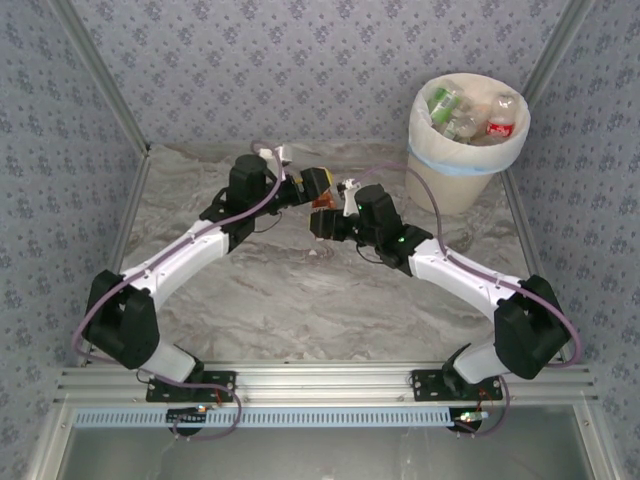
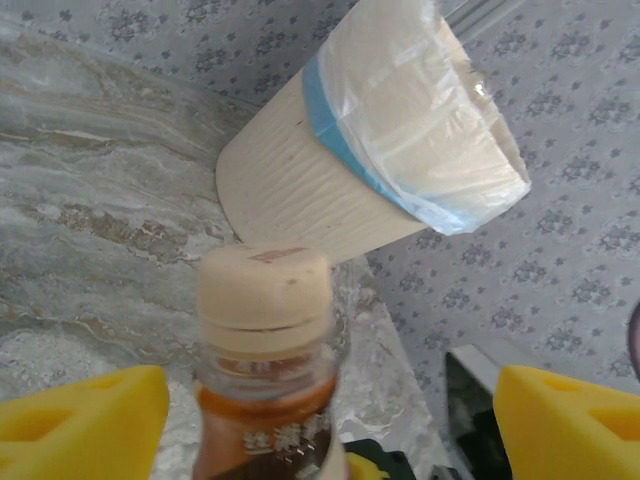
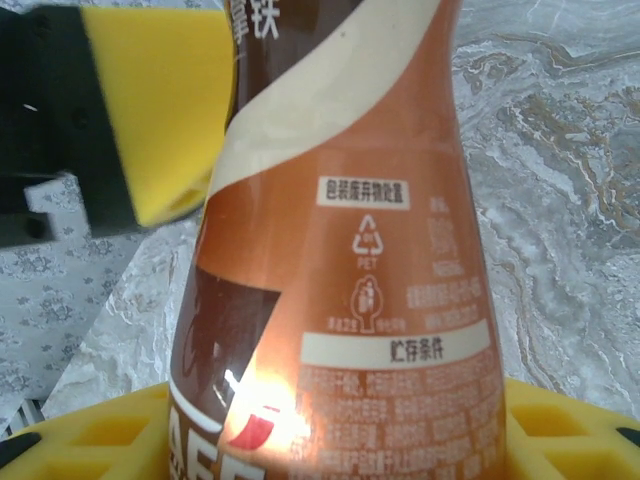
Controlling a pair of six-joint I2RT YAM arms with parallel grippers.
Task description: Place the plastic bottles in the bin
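Observation:
A plastic bottle (image 1: 322,203) with an orange-brown label and a cream cap (image 2: 264,290) is held above the middle of the table. My right gripper (image 1: 326,222) is shut on its body (image 3: 340,300), yellow pads (image 3: 90,445) pressing both sides. My left gripper (image 1: 315,184) stands open around the bottle's neck (image 2: 265,375); its yellow fingers (image 2: 80,420) are wide apart and clear of the bottle. One of those fingers (image 3: 160,110) also appears beside the bottle in the right wrist view. The cream-white bin (image 1: 462,165) stands at the back right, with several bottles (image 1: 500,118) inside.
The bin's white bag (image 2: 420,120) with its pale blue band folds over the rim. The marbled table (image 1: 290,300) is walled by patterned panels, with metal posts (image 1: 100,90) at the back corners. Both arms meet over the centre of the table.

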